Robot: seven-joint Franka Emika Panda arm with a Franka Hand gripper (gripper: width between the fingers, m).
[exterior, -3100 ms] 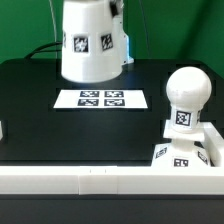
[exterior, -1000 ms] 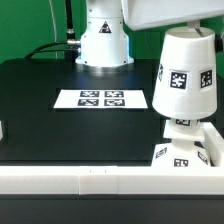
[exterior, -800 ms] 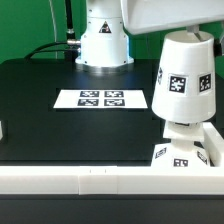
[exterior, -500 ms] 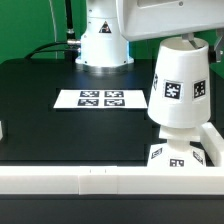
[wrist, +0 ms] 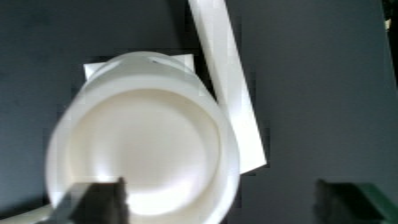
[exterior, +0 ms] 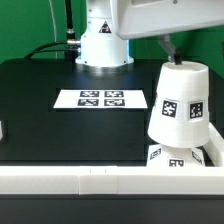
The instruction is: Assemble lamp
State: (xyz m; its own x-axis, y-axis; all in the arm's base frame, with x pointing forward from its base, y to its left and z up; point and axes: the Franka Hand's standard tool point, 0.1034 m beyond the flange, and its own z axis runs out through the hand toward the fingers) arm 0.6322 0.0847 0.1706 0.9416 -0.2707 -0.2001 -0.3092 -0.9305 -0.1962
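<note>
The white tapered shade [exterior: 180, 103] stands upright at the exterior view's right front, over the square base [exterior: 177, 159], whose tagged edge shows below it. The bulb is hidden under the shade. My gripper [exterior: 172, 50] hangs just above the shade's top, and one dark finger shows there. In the wrist view the shade [wrist: 143, 135] is a white oval below the gripper [wrist: 222, 205]. The two fingers stand wide apart, one in front of the shade's edge and one over the dark table. The gripper is open and holds nothing.
The marker board [exterior: 101, 98] lies flat mid-table. The arm's white pedestal [exterior: 102, 40] stands at the back. A white rail [exterior: 90, 180] runs along the front edge and turns up beside the base; it shows in the wrist view [wrist: 228, 80] too.
The shade came across from the back to above the bulb, then went down over it until the bulb was covered. The gripper now stands above the shade's top with its fingers apart.
</note>
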